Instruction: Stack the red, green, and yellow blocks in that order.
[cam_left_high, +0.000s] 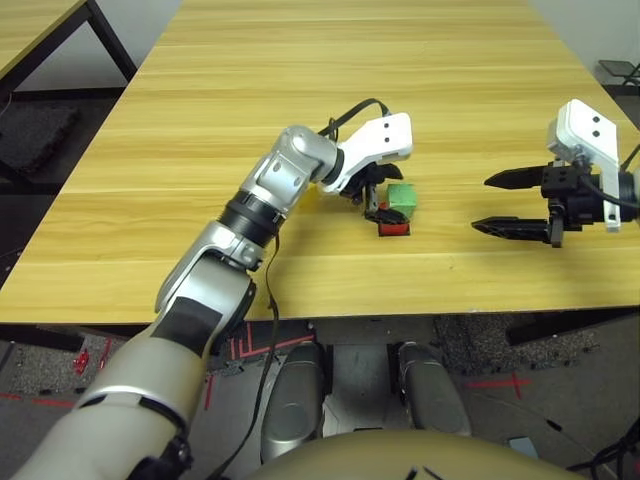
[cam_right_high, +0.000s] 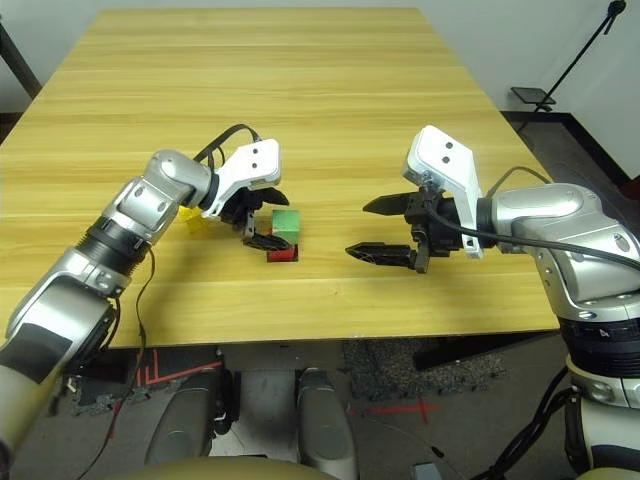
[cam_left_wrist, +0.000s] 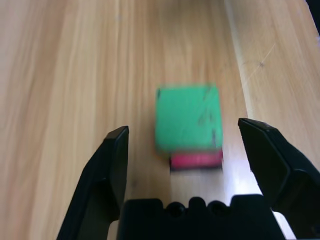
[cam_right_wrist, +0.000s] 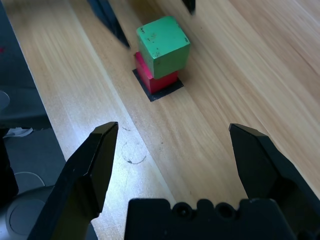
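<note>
1. The long pale wooden tabletop (cam_right_high: 300, 90) carries everything; dark floor lies beyond its edges, and a second wooden table (cam_left_high: 30, 25) stands off my left side.
2. My left gripper (cam_right_high: 262, 228) has its jaws released and standing wide, holding nothing. They sit just beside the small stack, angled down toward it.
3. My right gripper (cam_right_high: 385, 230) hangs well apart on the other side, jaws spread wide and empty too.
4. The light green matte cube (cam_right_high: 286, 222) sits on the bright red matte cube (cam_right_high: 282, 253), slightly askew, so red peeks out at one side. The red one rests on a flat black square patch (cam_right_wrist: 165, 91).
5. The yellow matte cube (cam_right_high: 193, 216) lies on the tabletop behind my left forearm, mostly hidden. It is nearer my left arm, so I judge that arm should fetch it and top the stack.
</note>
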